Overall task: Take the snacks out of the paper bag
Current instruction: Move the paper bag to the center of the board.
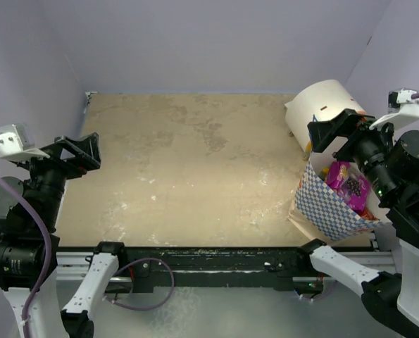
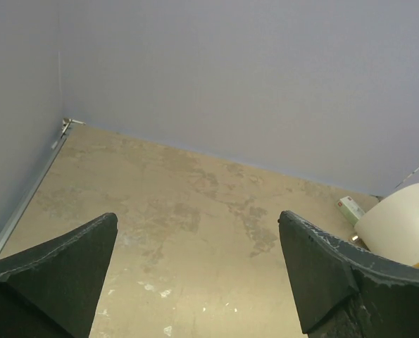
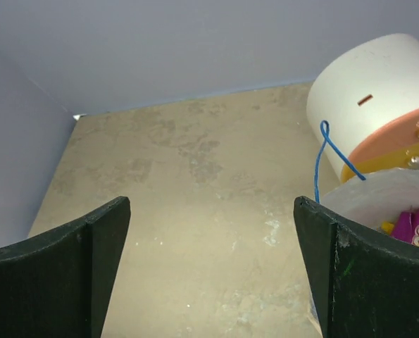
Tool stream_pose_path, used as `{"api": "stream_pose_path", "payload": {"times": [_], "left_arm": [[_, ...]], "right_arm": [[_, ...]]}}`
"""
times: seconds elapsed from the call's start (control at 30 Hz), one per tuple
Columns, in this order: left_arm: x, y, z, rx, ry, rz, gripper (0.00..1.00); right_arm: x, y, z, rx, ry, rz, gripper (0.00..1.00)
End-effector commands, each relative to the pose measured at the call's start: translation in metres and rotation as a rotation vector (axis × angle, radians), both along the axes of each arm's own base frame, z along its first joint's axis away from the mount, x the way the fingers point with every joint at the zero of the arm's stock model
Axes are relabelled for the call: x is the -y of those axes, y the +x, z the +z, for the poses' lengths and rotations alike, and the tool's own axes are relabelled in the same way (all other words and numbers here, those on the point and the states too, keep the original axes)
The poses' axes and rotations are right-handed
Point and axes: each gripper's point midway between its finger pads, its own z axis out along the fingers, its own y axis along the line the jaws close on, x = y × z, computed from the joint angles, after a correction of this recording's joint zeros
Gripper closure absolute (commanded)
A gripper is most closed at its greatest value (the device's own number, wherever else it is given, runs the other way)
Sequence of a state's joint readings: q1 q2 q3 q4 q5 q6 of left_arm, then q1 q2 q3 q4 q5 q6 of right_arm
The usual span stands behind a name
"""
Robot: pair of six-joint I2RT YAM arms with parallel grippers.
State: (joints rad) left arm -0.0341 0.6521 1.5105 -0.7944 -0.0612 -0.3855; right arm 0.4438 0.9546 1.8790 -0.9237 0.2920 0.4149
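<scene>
Wide open and holding nothing: left gripper (image 1: 79, 149) at the table (image 1: 195, 162) edge, right gripper (image 1: 336, 131) near the paper bag (image 1: 329, 205) of snacks (image 1: 351, 184).

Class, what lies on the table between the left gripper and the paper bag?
Nothing: only bare, stained tabletop separates the left gripper from the paper bag, shown in the top view.

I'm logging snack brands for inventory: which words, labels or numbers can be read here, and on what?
No text is readable in any view.
Print on the purple packet in the paper bag: blurred, unreadable.
Marking on the small green-and-white box by the cream cylinder: too small to read.
Small orange dash on the cream cylinder: a mark, not a letter.
</scene>
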Motion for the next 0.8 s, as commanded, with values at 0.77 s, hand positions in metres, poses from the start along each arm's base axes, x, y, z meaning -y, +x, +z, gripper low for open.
{"api": "stream_pose_path", "payload": {"times": [0.77], "left_arm": [[0.012,0.119,-0.033,-0.259,-0.159,0.007,0.01]], "right_arm": [[0.017,0.086,-0.094,-0.332,-0.245,-0.307,0.01]]}}
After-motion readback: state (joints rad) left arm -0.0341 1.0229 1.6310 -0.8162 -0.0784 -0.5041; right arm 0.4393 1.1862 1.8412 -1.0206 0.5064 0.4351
